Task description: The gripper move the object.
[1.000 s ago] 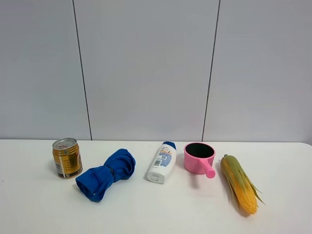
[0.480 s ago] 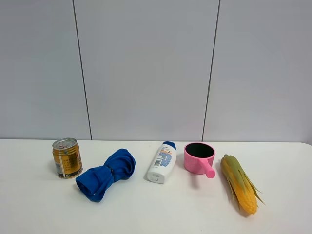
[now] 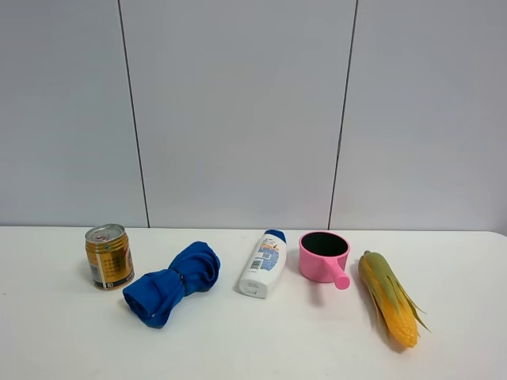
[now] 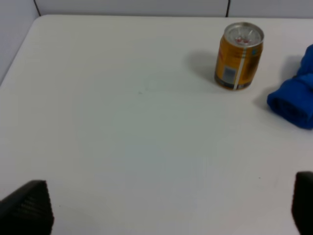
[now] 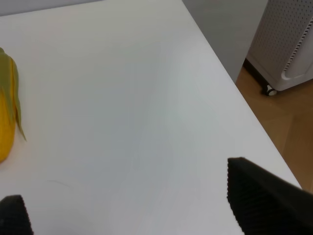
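The gold-yellow can (image 3: pixel 109 256) stands upright at the far left of the white table (image 3: pixel 253 348). It also shows in the left wrist view (image 4: pixel 238 56), with its silver pull-tab top up. Neither arm shows in the exterior high view. My left gripper (image 4: pixel 166 208) is open and empty, its black fingertips (image 4: pixel 27 208) wide apart at the frame's corners, well short of the can. My right gripper (image 5: pixel 137 205) is open and empty over bare table near the right edge.
A blue cloth (image 3: pixel 171 283) lies just right of the can. A white shampoo bottle (image 3: pixel 264 263), a pink cup (image 3: pixel 324 257) and a corn cob (image 3: pixel 388 298) follow to the right. The right wrist view shows the table edge (image 5: pixel 234 93) and a white appliance (image 5: pixel 288 44) on the floor.
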